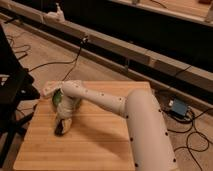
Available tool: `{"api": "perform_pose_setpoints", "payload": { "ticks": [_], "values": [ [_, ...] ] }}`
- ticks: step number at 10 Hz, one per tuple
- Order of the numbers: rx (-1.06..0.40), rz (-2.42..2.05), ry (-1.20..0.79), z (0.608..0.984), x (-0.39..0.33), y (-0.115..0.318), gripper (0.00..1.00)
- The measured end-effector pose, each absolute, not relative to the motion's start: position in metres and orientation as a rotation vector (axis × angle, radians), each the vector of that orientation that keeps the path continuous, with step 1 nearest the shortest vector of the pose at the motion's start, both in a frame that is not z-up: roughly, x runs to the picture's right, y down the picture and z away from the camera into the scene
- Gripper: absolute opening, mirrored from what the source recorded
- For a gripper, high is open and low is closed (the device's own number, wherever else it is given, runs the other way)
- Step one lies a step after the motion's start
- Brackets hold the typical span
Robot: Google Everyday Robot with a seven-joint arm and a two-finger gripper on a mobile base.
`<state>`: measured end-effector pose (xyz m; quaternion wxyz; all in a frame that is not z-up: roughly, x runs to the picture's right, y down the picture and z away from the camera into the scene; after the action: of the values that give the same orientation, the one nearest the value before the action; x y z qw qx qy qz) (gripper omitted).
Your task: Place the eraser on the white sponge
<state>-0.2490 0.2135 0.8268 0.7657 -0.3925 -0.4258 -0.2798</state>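
My gripper (63,126) hangs low over the left part of the wooden table (100,145), pointing down at the boards. A small dark shape (62,130) sits right at its tip and looks like the black eraser. I cannot tell whether it is held or lies on the table. An off-white, soft-looking block, the white sponge (49,90), lies near the table's back left corner, partly behind my wrist. It is behind the gripper and apart from it. My white arm (135,115) reaches in from the lower right.
A green rounded thing (57,99) lies between the sponge and my wrist. A dark stand (10,85) is close to the table's left edge. Cables and a blue-grey box (178,108) lie on the floor to the right.
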Motion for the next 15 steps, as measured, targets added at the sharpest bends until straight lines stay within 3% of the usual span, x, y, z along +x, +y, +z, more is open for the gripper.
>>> {"api": "perform_pose_setpoints", "payload": {
  "ticks": [2,7,12,15],
  "values": [
    [-0.83,-0.524,-0.932,0.816,-0.24,0.203,0.0],
    [-0.818,-0.272,-0.856,0.79,-0.185,0.193,0.0],
    [-0.694,0.157,-0.542,0.781,-0.059,0.162,0.0],
    [-0.61,0.283,-0.48,0.764,-0.012,0.144,0.0]
  ]
}}
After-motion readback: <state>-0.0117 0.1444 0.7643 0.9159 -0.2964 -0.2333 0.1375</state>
